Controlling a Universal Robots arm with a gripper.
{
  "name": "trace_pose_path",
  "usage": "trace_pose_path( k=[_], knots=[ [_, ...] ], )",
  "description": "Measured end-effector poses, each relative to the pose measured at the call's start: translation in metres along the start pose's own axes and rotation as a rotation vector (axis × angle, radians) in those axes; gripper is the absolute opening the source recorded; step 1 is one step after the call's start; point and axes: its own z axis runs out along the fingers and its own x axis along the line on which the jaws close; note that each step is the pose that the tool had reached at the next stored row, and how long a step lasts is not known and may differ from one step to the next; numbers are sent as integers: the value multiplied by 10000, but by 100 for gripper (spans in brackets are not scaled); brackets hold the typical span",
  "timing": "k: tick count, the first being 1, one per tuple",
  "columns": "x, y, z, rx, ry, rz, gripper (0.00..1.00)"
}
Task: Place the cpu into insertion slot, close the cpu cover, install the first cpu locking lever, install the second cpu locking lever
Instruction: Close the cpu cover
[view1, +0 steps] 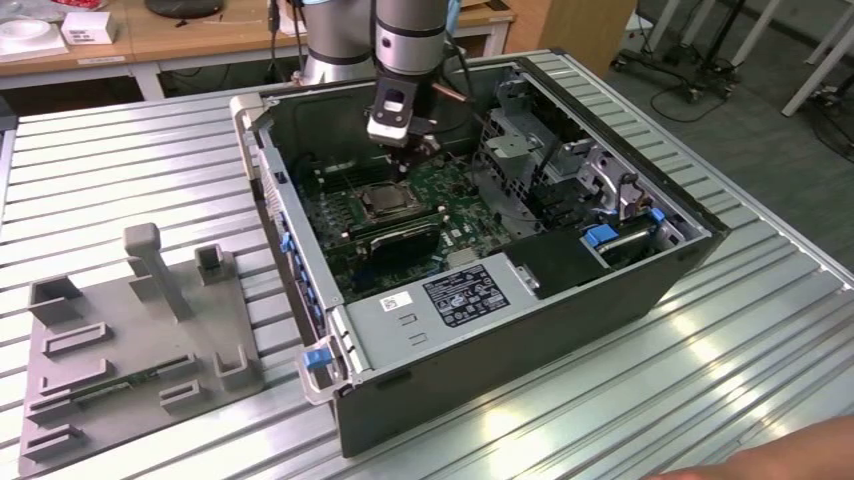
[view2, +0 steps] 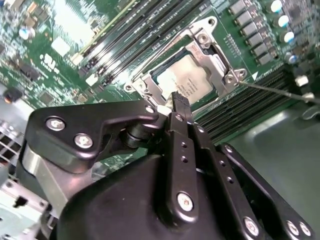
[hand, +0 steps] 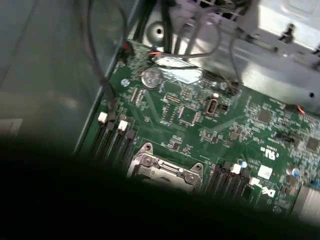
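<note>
Landmark: the insertion slot (view1: 388, 201), set mid-way on the green motherboard (hand: 200, 115) inside the open computer case (view1: 534, 330); all places below are given from it.
Cpu: the cpu (view2: 187, 82) is seated in the slot, its silver-grey top seen through the cover's window.
Cpu cover: the cpu cover (view2: 220, 62) is laid flat over the slot and frames the chip.
Locking lever: a thin wire locking lever (view2: 280, 92) is seen running away from one corner of the slot, across the black memory slots (view2: 235, 112); it is judged not latched.
Gripper: the gripper (view2: 177, 102) is held just above one edge of the slot, its claw closed with nothing clamped in it.
Step in hand: judged to be the levers, the chip and cover being already in place.
Technique: the closed tip is best pressed on the lever's free end, not on the cover. The wire should be swung down steadily and tucked sideways beneath its hook, since a thin springy wire may slip off. Board parts beside the slot are to be avoided.
</note>
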Motion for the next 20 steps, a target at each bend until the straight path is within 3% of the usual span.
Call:
trace_pose_path(
  k=[20],
  knots=[
    [0,0,3,-14,55,-3628,11]
  ],
)
